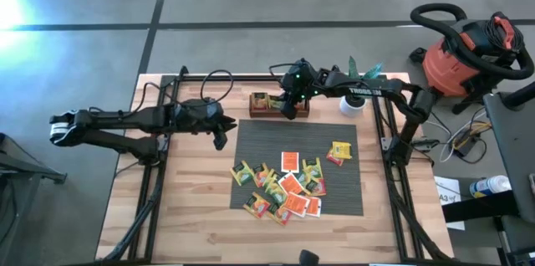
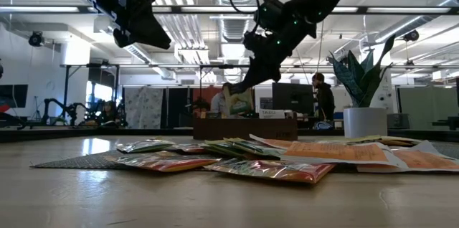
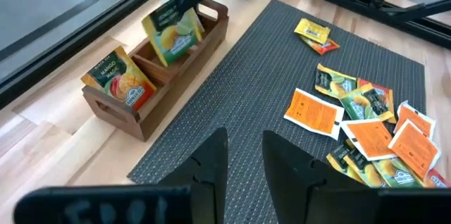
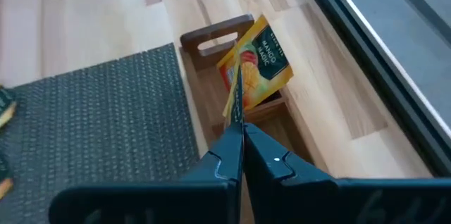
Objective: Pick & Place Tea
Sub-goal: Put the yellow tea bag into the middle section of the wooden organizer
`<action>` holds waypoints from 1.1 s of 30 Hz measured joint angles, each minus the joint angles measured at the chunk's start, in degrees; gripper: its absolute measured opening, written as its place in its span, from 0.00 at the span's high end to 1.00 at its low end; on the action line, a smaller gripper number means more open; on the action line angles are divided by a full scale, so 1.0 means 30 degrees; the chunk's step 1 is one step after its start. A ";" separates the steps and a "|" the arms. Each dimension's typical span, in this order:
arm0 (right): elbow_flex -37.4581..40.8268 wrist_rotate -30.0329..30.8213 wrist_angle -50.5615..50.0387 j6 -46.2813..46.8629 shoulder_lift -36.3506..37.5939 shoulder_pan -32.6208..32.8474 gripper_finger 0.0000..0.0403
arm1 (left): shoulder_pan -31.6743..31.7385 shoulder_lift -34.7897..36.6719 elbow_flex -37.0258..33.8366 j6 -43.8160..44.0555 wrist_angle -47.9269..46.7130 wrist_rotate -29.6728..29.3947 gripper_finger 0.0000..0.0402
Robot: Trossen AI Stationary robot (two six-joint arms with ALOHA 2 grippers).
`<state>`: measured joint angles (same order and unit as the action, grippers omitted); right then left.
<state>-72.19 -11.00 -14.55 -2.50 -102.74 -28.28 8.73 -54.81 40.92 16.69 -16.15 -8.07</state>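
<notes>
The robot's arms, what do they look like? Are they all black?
Mostly! Both arms are dark, thin and jointed, with black cables looping along them. The right arm has white letters printed on its side and a little green light near its wrist. The left arm has a white patch at its far end. The left gripper and the right gripper each have two flat, dark fingers.

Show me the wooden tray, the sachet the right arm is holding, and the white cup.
wooden tray (image 3: 118,111), left wrist view, on its near end wall.
held sachet (image 3: 171,35), left wrist view, on its printed face.
white cup (image 1: 352,105), high view, on its top.
</notes>
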 joint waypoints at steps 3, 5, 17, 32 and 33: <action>-0.0294 0.0167 0.0195 -0.0579 -0.0551 -0.0156 0.98 | 0.0000 -0.0003 -0.0003 0.0005 0.0019 -0.0202 0.79; -0.0442 0.0205 0.0168 -0.0836 -0.0861 -0.0343 0.98 | 0.0000 -0.0004 -0.0006 0.0015 -0.0028 -0.0258 0.79; -0.0472 0.0143 0.0054 -0.1651 -0.1192 -0.1423 0.98 | 0.0007 -0.0007 -0.0002 0.0015 -0.0056 -0.0344 0.79; -0.0317 0.0019 -0.0072 -0.1748 -0.1967 -0.1513 0.98 | 0.0015 -0.0022 0.0001 0.0456 -0.0062 -0.0788 0.79; -0.0317 0.0126 -0.0072 -0.1741 -0.1967 -0.1511 0.98 | 0.0015 -0.0022 0.0001 0.0464 -0.0062 -0.0788 0.79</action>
<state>-73.14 -10.62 -14.76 -7.73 -108.64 -32.81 8.78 -54.87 40.93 18.08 -16.34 -10.44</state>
